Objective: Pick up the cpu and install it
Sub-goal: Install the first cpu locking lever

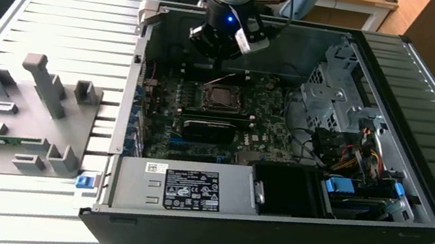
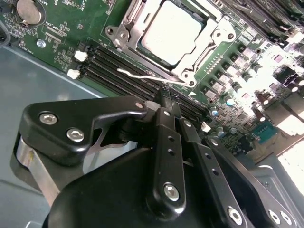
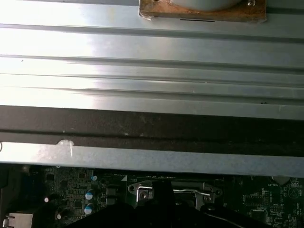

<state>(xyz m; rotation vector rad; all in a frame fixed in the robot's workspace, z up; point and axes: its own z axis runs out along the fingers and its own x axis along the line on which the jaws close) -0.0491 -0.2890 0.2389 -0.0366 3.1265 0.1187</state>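
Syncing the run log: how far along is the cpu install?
Mostly done, it seems: the cpu already lies in the motherboard socket, silver top showing in the second wrist view. In hand: nothing visible; the end effector sits over the memory slots beside the socket. Left: the socket's wire lever looks unlatched, so clamping seems unfinished.

White label (image 1: 191,190) on power supply (image 1: 179,190) carrying print and certification marks, too small for reading.
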